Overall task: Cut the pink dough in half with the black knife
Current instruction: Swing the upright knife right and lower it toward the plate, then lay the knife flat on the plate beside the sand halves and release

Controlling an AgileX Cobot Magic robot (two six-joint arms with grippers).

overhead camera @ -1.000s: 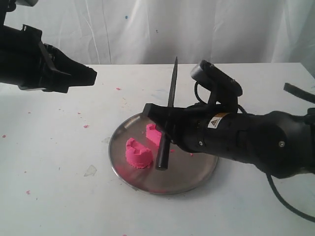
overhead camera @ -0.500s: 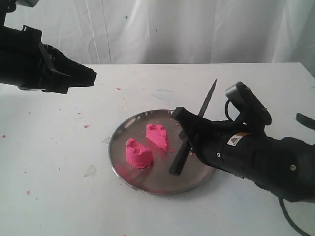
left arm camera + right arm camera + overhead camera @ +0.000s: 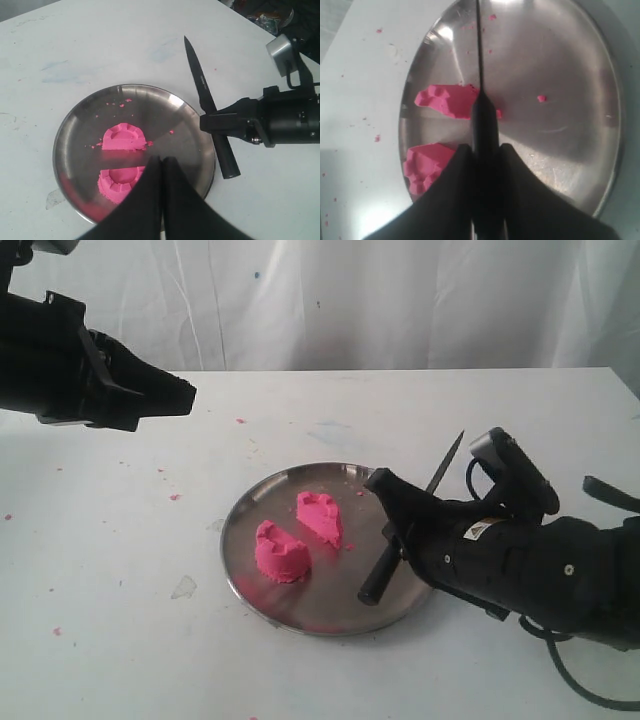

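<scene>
Two pink dough (image 3: 300,535) halves sit on the left part of the steel plate (image 3: 310,618), w/ a thin gap between them. Right part of the plate is bare metal, but the right gripper (image 3: 395,515) and the black knife (image 3: 405,535) hang over it & block that side. Knife slants, handle end low by the plate's right rim, tip up and away. Left gripper (image 3: 175,395) is high, well apart. Lots of bare surface (image 3: 120,570) on the left & front, only tiny pink crumbs (image 3: 175,497) there.
</scene>
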